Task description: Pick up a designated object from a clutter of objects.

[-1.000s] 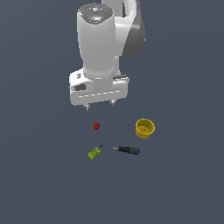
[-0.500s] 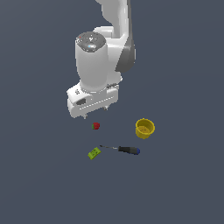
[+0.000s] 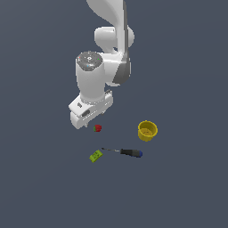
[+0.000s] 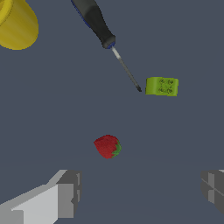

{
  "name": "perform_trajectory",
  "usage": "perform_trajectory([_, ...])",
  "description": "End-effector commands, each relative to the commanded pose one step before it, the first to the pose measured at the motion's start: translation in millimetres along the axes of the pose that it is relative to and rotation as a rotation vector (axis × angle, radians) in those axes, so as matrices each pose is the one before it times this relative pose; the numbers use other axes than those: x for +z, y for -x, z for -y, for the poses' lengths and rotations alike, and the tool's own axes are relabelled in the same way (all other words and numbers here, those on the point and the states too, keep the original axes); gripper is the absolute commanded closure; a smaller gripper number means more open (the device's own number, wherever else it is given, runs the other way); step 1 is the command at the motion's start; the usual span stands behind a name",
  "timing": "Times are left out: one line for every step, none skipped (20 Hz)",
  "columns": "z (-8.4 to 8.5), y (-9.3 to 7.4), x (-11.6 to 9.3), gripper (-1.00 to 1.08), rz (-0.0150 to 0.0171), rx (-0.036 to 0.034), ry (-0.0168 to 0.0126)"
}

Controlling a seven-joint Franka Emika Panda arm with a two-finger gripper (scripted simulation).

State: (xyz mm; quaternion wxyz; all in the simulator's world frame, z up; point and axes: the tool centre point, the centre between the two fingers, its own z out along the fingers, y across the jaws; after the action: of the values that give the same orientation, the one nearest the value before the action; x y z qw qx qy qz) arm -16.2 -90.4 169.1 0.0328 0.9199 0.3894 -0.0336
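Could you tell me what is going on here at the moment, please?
A single white robot arm has its pincer open, close to a small red strawberry on the dark floor; nothing is gripped yet. In the wrist view the strawberry lies just ahead of the spread fingers, not between them. A green block, a screwdriver and a yellow cup lie apart nearby.

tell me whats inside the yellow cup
The yellow cup looks empty in the exterior view: only its yellow inner wall and floor show. The near rim hides part of the floor.

Matt strawberry (image 4: 107, 145); thin metal-grey screwdriver (image 4: 105, 38) shaft
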Motion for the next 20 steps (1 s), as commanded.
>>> perform_trajectory([0.29, 3.74, 11.9, -0.92, -0.0019, -0.07186, -0.00086])
perform_trajectory([0.39, 1.39, 4.6, -0.92, -0.00127, -0.0281, -0.00061])
perform_trajectory([0.5, 1.34, 4.55, -0.92, -0.00154, -0.02813, -0.00064])
perform_trajectory([0.61, 1.28, 4.49, -0.92, -0.00181, -0.02817, -0.00065])
perform_trajectory([0.71, 1.23, 4.43, -0.92, -0.00209, -0.02819, -0.00065])
perform_trajectory([0.81, 1.16, 4.37, -0.92, -0.00237, -0.02822, -0.00062])
perform_trajectory([0.91, 1.09, 4.3, -0.92, -0.00264, -0.02824, -0.00058])
perform_trajectory([1.0, 1.01, 4.24, -0.92, -0.00292, -0.02825, -0.00052])
perform_trajectory([1.08, 0.93, 4.17, -0.92, -0.0032, -0.02827, -0.00044])
perform_trajectory([1.16, 0.85, 4.1, -0.92, -0.00347, -0.02827, -0.00034])
perform_trajectory([1.23, 0.76, 4.03, -0.92, -0.00374, -0.02828, -0.00022])
perform_trajectory([1.3, 0.67, 3.96, -0.92, -0.00401, -0.02828, -0.00009])
perform_trajectory([1.36, 0.57, 3.89, -0.92, -0.00427, -0.02828, 0.00006])
perform_trajectory([1.39, 0.47, 3.75, -0.92, -0.00445, -0.02779, 0.00023])
perform_trajectory([1.38, 0.36, 3.51, -0.92, -0.00448, -0.02658, 0.00039])
perform_trajectory([1.34, 0.25, 3.26, -0.92, -0.00443, -0.02513, 0.00053])
perform_trajectory([1.29, 0.16, 3.02, -0.92, -0.00434, -0.02369, 0.00066])
perform_trajectory([1.23, 0.08, 2.78, -0.92, -0.00423, -0.02224, 0.00076])
perform_trajectory([1.17, 0.02, 2.56, -0.92, -0.00407, -0.02079, 0.00085])
perform_trajectory([1.1, -0.03, 2.34, -0.92, -0.00389, -0.01935, 0.00092])
